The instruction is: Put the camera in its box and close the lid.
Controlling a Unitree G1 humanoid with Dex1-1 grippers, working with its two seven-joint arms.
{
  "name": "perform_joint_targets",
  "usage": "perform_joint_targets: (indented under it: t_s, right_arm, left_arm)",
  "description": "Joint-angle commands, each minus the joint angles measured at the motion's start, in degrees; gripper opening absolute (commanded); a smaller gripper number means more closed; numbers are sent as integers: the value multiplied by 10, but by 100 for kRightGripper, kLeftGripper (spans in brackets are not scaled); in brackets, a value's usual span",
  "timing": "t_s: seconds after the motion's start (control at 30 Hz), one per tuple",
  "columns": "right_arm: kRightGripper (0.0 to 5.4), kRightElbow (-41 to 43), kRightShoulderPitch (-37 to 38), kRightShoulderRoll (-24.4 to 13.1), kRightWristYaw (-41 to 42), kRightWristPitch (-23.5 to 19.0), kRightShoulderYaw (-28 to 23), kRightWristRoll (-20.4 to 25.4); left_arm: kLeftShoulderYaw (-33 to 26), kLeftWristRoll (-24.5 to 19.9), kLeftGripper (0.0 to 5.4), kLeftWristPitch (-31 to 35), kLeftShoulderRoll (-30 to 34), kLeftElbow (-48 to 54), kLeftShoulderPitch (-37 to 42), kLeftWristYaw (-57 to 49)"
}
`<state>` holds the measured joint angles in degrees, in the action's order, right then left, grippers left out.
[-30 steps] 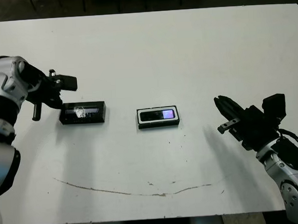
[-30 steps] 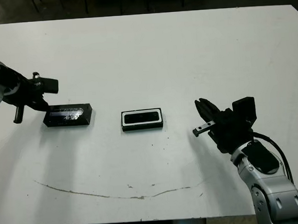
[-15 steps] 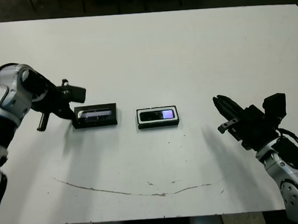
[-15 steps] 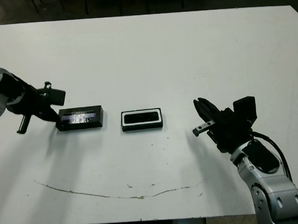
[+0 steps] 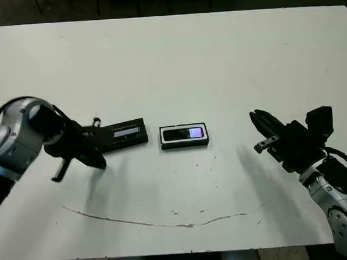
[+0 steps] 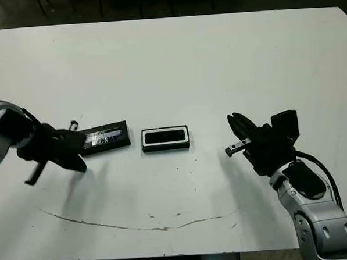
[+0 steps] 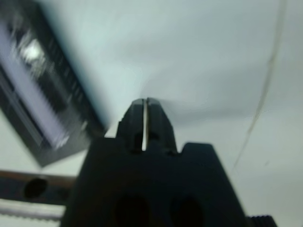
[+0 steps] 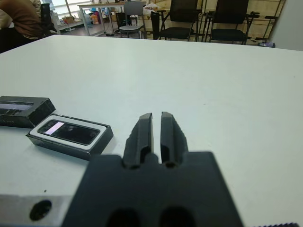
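The camera [image 5: 184, 133] lies inside the box [image 5: 185, 145] at the table's middle, its purple screen lit. It shows in the right wrist view as well, the camera [image 8: 71, 131] resting in the white-lined box [image 8: 83, 146]. The lid [image 5: 126, 134], flat and black with a pale window strip, lies slightly askew just left of the box. My left gripper [image 5: 101, 163] is shut at the lid's left end, fingertips [image 7: 144, 104] pressed together beside the lid [image 7: 38, 104]; whether they touch it I cannot tell. My right gripper [image 5: 257, 117] hovers shut and empty to the right of the box.
A thin dark curved mark [image 5: 155, 224] runs across the table near its front edge. Beyond the table's far side the right wrist view shows chairs [image 8: 180, 19] and a seated person [image 8: 19, 19].
The lid has slid right across the table toward the box and turned a little. My left gripper moved right with it and swung toward the front. The right arm stayed put.
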<state>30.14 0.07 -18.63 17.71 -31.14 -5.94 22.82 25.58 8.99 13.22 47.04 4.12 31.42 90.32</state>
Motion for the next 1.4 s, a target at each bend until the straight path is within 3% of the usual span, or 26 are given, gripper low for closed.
perform_joint_targets:
  t_s: [0.03, 0.2, 0.33, 0.5, 0.6, 0.73, 0.9, 1.4]
  right_arm:
    - [2, 4, 1, 0, -7, -22, 1, 7]
    - [2, 13, 3, -2, -17, -30, 3, 0]
    - [2, -1, 5, 1, -1, -16, -5, 16]
    - [2, -14, 2, -2, -8, -12, 3, -6]
    - [0, -22, -2, 4, -3, -10, 0, 1]
    - [0, -21, -3, 2, 1, -4, -1, 2]
    - [0, -16, 0, 0, 7, -7, -8, 16]
    - [0, -27, 12, -10, 25, 19, -11, 7]
  left_arm:
    - [6, -22, 0, 13, 0, 13, -30, 0]
    - [-57, -74, 0, 67, 38, 46, -23, -5]
    - [-187, -159, 0, 127, 69, 99, -49, -45]
    - [-361, -263, 0, 235, 47, 152, -103, -165]
    - [-416, -277, 20, 181, 7, 144, -134, -243]
    - [-412, -252, 80, 96, -5, 113, -153, -300]
    - [-377, -267, 169, 27, -10, 42, -140, -286]
    - [-258, -272, 437, -34, -54, -75, -101, -241]
